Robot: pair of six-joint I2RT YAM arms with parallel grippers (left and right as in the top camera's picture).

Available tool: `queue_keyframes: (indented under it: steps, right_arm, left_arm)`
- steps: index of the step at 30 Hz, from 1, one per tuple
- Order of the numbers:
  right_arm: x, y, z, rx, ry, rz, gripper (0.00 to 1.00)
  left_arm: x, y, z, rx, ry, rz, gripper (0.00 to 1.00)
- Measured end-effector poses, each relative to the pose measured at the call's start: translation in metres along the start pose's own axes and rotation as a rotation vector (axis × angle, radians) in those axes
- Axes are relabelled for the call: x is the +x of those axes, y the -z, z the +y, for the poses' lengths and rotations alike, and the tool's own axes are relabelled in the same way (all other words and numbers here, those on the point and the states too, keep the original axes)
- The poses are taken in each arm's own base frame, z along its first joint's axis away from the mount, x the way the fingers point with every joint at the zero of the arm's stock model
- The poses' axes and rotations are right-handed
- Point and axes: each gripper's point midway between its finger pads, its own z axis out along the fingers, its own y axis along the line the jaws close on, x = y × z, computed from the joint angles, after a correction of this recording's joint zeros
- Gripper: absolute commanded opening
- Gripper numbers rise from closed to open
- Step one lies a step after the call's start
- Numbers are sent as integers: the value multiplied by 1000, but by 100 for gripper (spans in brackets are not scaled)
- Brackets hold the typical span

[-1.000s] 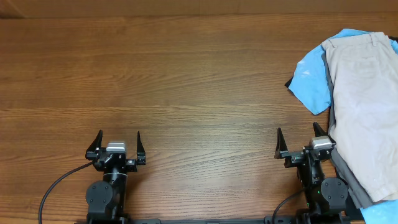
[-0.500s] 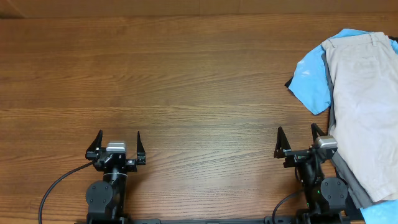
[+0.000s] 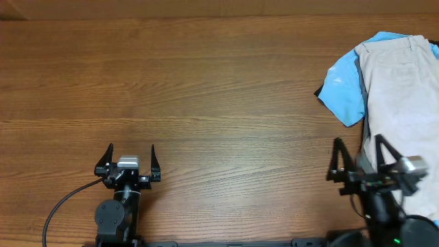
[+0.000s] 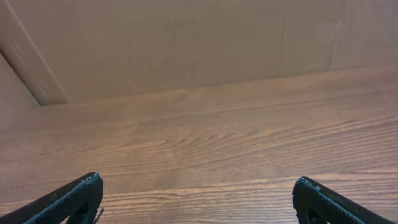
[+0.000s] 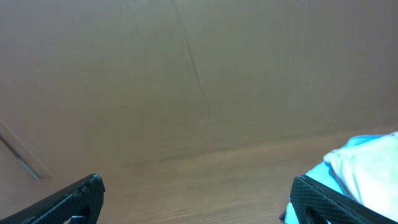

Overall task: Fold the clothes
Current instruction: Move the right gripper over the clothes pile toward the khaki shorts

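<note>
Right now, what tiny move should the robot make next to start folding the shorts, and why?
Probably ease the right arm down onto the beige shorts. Its jaws stand wide open, holding nothing, high above the table by the shorts' left edge, while the left arm sits far across the table. The shorts lie on a blue shirt, so pinch only them.

My two black fingers [image 4: 74,198] stand wide apart, their tips showing at the bottom corners. Between and beyond them lies the brown wood-grain desk [image 4: 205,155], running up to a plain tan wall [image 4: 155,43].
</note>
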Motion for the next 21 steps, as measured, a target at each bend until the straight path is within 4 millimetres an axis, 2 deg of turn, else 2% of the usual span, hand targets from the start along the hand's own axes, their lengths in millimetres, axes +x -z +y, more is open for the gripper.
queue_keyframes:
  steps: [4,7,10,16,18,21]
  right_arm:
    - [-35,3,11,19,-9,60,100]
    - [-45,-7,13,53,-17,167,100]
    - [-48,-25,11,102,-26,299,100]
    - [-39,-63,-9,265,-20,557,100]
    - [-29,-74,-20,330,4,663,100]
    - [-5,-85,-35,394,64,833,100]
  left_arm:
    - [0,0,0,0,0,0,100]
    - [0,0,0,0,0,0,100]
    - [0,0,0,0,0,0,100]
    - [0,0,0,0,0,0,100]
    - [0,0,0,0,0,0,100]
    - [0,0,0,0,0,0,100]
